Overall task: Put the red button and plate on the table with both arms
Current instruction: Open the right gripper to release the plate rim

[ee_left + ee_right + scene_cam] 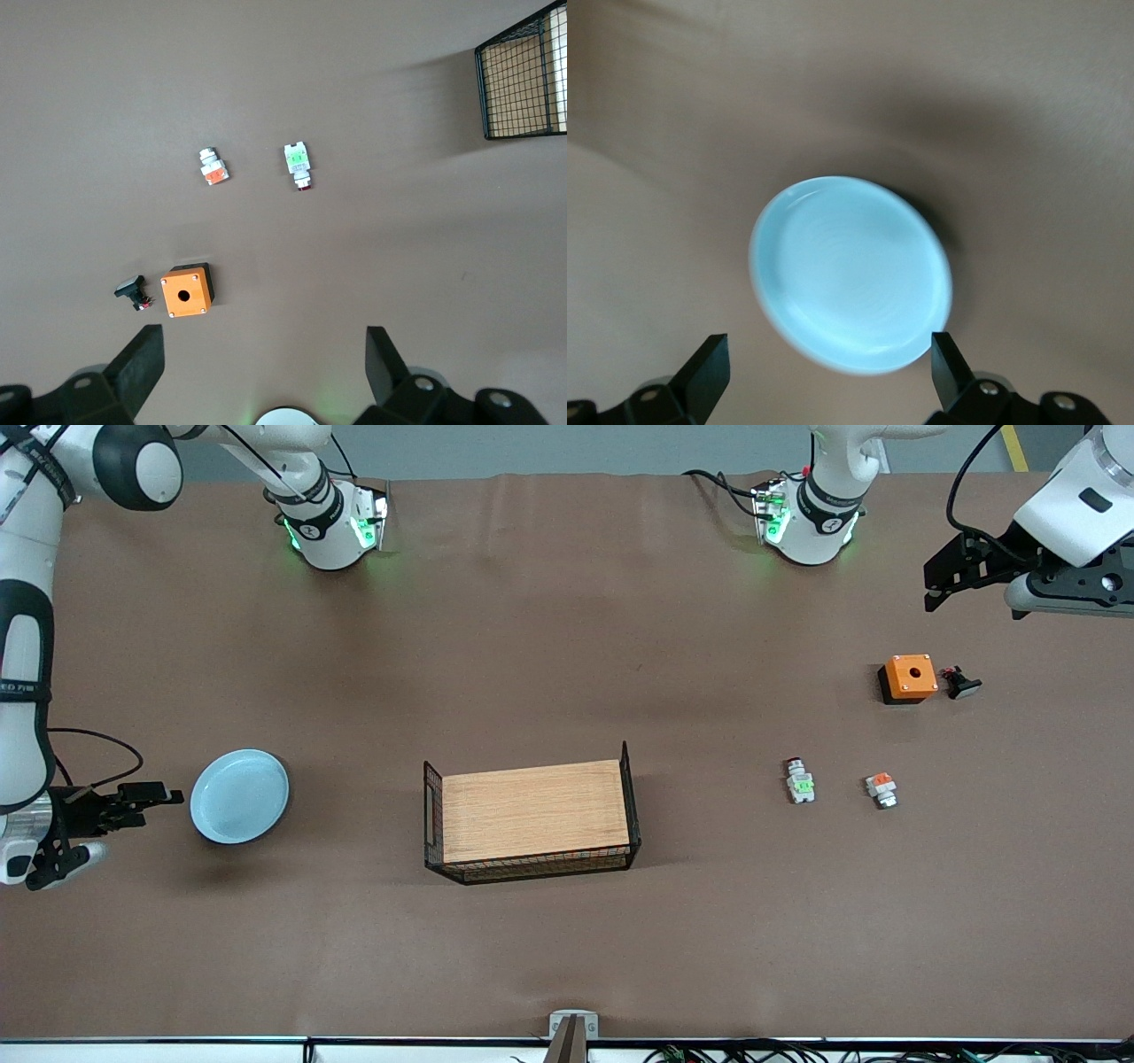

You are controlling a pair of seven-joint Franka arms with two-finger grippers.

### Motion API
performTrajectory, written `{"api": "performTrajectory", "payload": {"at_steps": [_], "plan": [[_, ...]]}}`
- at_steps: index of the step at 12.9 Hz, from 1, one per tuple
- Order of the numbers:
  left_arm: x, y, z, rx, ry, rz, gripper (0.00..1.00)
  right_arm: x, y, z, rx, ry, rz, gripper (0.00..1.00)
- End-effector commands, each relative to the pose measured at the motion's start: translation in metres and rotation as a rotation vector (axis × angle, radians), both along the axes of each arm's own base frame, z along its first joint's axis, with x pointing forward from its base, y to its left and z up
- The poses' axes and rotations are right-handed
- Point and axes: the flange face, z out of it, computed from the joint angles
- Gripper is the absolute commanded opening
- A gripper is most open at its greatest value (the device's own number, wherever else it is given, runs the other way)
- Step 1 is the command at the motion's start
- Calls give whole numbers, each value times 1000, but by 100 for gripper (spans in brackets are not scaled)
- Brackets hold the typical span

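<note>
Front view: plate (239, 795) lies on the table (567, 939) toward the right arm's end, just beside the right gripper (149, 797), whose jaws stand apart and hold nothing; red button (800, 780) lies toward the left arm's end, beside an orange-topped block (881, 789); wooden tray (532, 812) sits mid-table; left gripper (952, 576) is raised, over bare table near the orange box (910, 677)
Left wrist view: fingers (142, 361) wide apart, empty; red button (299, 161) well apart from them
Right wrist view: fingers (709, 372) spread either side of the plate's (850, 283) rim, apart from it
</note>
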Motion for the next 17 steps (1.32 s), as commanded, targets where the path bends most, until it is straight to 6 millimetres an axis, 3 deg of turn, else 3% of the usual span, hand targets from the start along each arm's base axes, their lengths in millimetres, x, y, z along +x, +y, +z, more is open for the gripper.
{"api": "performTrajectory", "payload": {"at_steps": [1,6,10,13,14,17], "plan": [[-6,0,4,8,-7,13,100,-1,49,66,-80,65,-65,100],[-6,0,4,8,-7,13,100,-31,125,173,-244,70,-109,100],[-6,0,4,8,-7,13,100,-63,152,229,-327,89,-110,100],[-6,0,4,8,-7,13,100,-85,149,254,-354,115,-115,100],[-6,0,4,8,-7,13,100,-94,148,273,-357,83,-125,100],[-6,0,4,8,-7,13,100,-118,149,295,-401,65,-229,100]]}}
